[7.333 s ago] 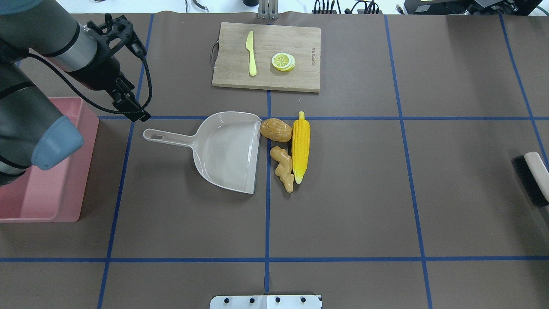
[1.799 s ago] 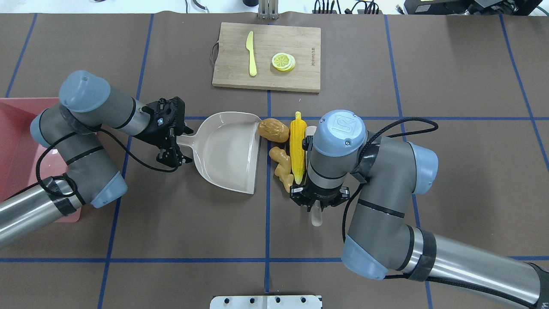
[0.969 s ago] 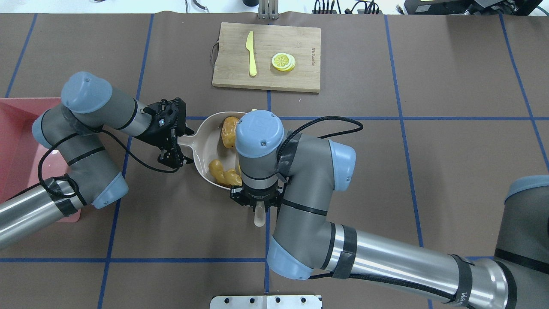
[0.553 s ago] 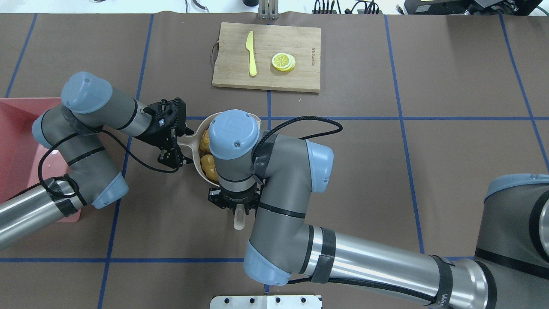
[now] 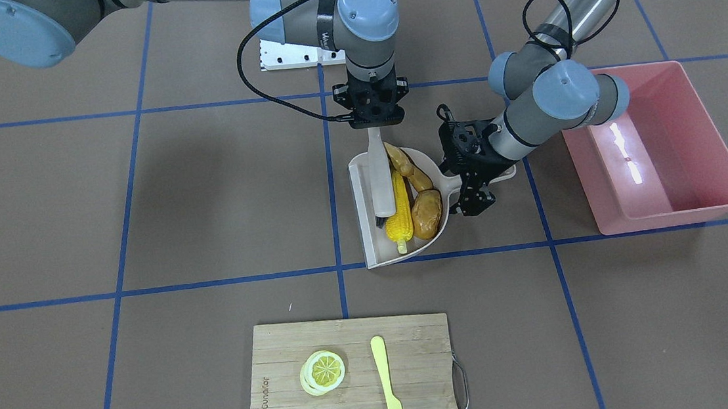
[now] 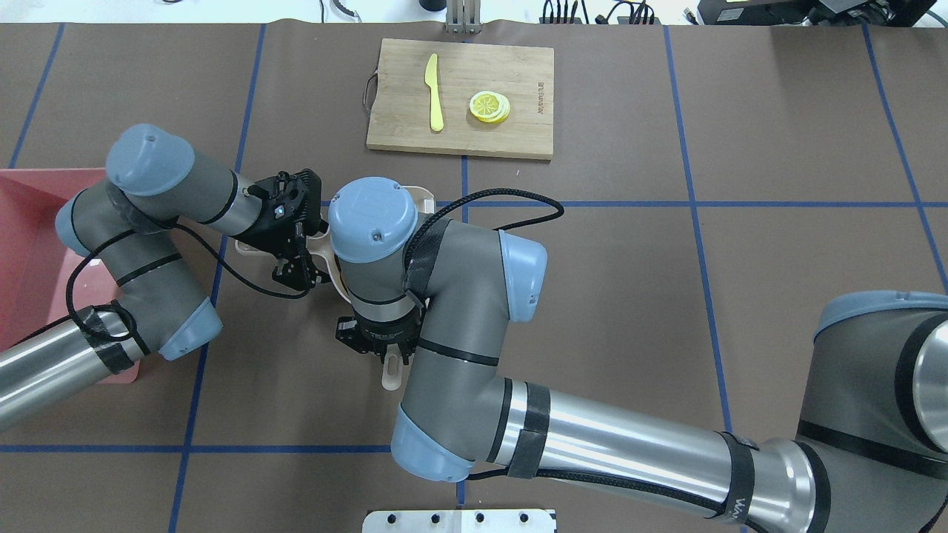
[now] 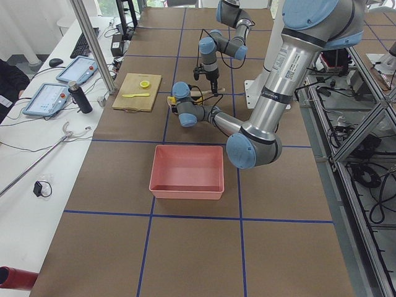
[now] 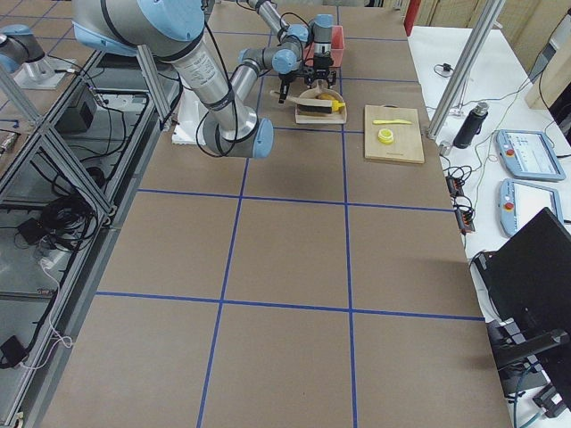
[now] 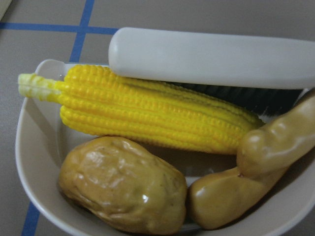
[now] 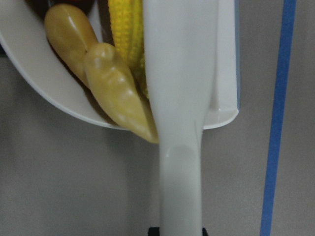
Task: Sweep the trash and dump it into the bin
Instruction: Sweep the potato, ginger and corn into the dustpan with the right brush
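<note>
The trash lies in the beige dustpan (image 5: 367, 230): yellow corn cob (image 5: 398, 218), tan ginger root (image 5: 408, 164) and brown potato (image 5: 426, 213). My right gripper (image 5: 375, 126) is shut on a white brush (image 5: 380, 183), whose head lies in the pan against the corn. My left gripper (image 5: 475, 178) is shut on the dustpan handle. The left wrist view shows corn (image 9: 147, 115), potato (image 9: 123, 189), ginger (image 9: 256, 172) and brush (image 9: 211, 56) close together. The pink bin (image 5: 668, 217) stands beyond my left gripper, with nothing showing inside. In the overhead view my right arm hides the pan.
A wooden cutting board (image 5: 355, 403) with a lemon slice (image 5: 322, 371) and a pale yellow knife (image 5: 388, 387) lies across the table from the robot. A metal mounting plate (image 5: 291, 52) sits at the robot's edge. Blue tape lines cross the brown table.
My right arm has swept the brush leftward, pushing corn, ginger and potato from the table into the dustpan. My left gripper has come down to the handle.
</note>
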{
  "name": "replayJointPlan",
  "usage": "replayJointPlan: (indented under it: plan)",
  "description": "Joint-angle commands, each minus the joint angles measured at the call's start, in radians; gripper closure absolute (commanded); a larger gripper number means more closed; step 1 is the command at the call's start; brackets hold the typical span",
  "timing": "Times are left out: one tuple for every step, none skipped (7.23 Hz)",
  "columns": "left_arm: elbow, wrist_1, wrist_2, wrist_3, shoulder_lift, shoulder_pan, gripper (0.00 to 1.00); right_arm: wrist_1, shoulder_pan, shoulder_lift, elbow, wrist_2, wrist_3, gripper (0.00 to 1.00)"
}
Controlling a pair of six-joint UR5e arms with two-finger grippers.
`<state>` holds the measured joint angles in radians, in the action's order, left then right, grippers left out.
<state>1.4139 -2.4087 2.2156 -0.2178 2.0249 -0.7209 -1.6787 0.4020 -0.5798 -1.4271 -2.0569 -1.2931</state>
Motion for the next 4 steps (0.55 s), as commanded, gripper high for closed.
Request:
replayJointPlan:
  plan:
    - [-0.001,0.0,-0.001,0.0,0.0,0.0,0.14,-0.053,0.061,-0.035,-0.067,-0.05,0.053,1.0]
    - [-0.001,0.0,-0.002,0.0,0.0,0.0,0.14,-0.093,0.069,-0.043,-0.102,-0.051,0.09,1.0]
    - [-0.001,0.002,-0.002,0.0,0.0,0.0,0.14,-0.099,0.069,-0.046,-0.108,-0.051,0.093,1.0]
    - [-0.001,0.002,-0.002,0.0,0.0,0.0,0.14,-0.104,0.09,-0.049,-0.114,-0.054,0.109,1.0]
